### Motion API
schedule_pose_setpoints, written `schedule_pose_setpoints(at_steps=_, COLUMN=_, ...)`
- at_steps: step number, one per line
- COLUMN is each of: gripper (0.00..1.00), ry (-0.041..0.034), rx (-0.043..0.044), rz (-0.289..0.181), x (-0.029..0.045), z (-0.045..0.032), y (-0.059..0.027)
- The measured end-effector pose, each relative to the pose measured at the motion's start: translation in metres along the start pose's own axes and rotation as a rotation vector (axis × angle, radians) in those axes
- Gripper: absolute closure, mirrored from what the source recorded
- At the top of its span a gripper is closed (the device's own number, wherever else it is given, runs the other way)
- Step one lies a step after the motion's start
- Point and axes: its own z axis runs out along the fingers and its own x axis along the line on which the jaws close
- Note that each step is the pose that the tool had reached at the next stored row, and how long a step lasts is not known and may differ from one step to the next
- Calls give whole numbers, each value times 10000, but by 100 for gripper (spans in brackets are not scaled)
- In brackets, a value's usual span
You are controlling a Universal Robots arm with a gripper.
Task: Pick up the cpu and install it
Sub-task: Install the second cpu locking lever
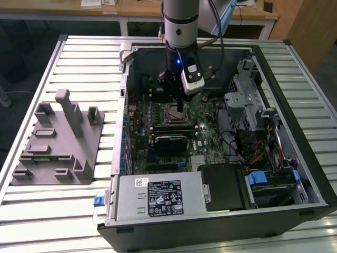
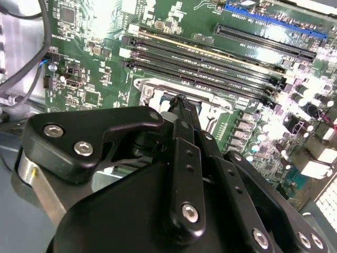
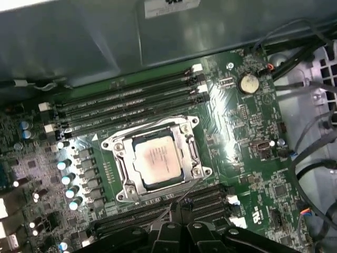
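**CPU seated in socket, gripper above it**

- Small flat square cpu with silvery-beige metal top [image 3: 154,159] lies flat inside the metal-framed socket [image 3: 192,153] on the green motherboard [image 3: 247,158], face up. It is square, so no long axis; its edges run parallel to the socket frame and to the black memory slots [image 3: 126,105] beside it. In the exterior view the cpu [image 1: 172,112] sits near the middle of the board, inside the open black computer case [image 1: 295,174].
- Black gripper [image 3: 176,208] hangs just over the socket's edge; in the first wrist view its fingertips sit pressed together, nothing between them, apart from the cpu. In the exterior view the gripper [image 1: 180,108] points straight down at the socket.
- Grey plastic fixture with upright posts [image 1: 58,142] stands on the slatted white table [image 1: 79,58], toward the exterior view's left, well apart from the case.
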Motion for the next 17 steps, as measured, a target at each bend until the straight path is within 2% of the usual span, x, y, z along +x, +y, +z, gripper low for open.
schedule_pose_setpoints(at_steps=3, gripper=89, ry=16, rx=-18, rz=-268, x=2, z=26, y=-2)
schedule_pose_setpoints(at_steps=8, gripper=89, ry=7, rx=-85, rz=-1016, x=6, z=67, y=-1)
schedule_pose_setpoints(at_steps=11, gripper=89, ry=9, rx=-129, rz=-1251, x=7, z=110, y=-8)
schedule_pose_setpoints(at_steps=17, gripper=89, ry=66, rx=-406, rz=-1259, x=-9, z=165, y=-98)
